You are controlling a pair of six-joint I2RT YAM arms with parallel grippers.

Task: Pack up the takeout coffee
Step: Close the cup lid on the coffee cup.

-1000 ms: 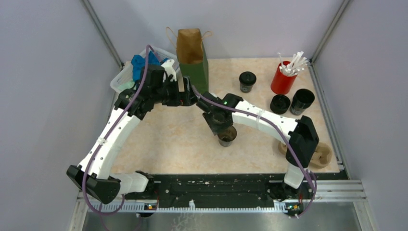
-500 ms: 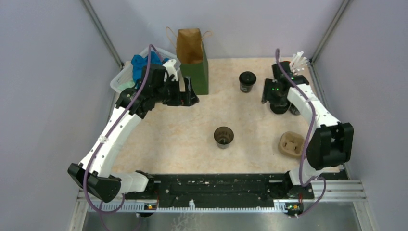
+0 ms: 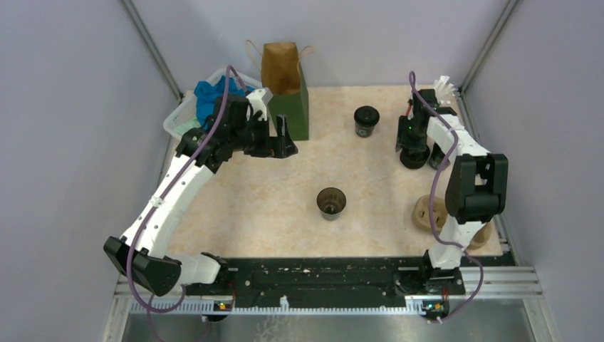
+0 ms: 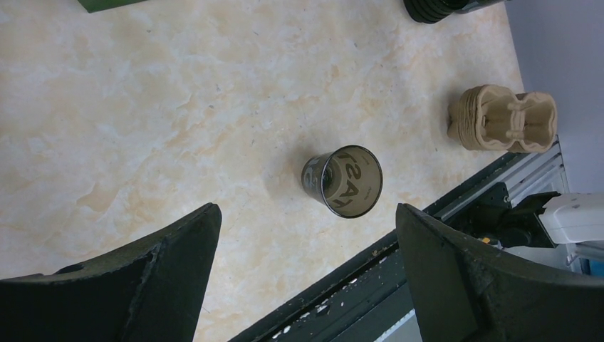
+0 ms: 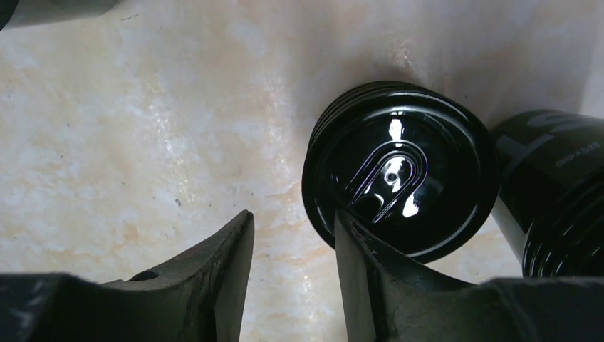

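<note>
the right gripper (image 5: 292,222) hangs low over the marble-pattern desk (image 5: 128,142) with its jaws partly apart, and only bare desk shows between them. one finger stands just at the rim of the stack of round black plastic lids (image 5: 399,171), so i judge that it is lining up to take the top lid. just beside the stack, on its right, stands a black disposable cup with white letters (image 5: 548,178). the lid is probably meant for the open dark see-through plastic cup (image 3: 332,201), which stands alone in the middle of the desk without a lid, well apart from all other things. another small black cup with its lid on (image 3: 366,120) stands near the tall brown and green paper bag (image 3: 283,71) at the far edge. the left gripper (image 3: 281,137) is spread wide and empty, and it hovers just beside the foot of the bag, perhaps to steady it for packing. the tan pulp two-cup carrier (image 4: 502,117) lies empty at the near right side.
</note>
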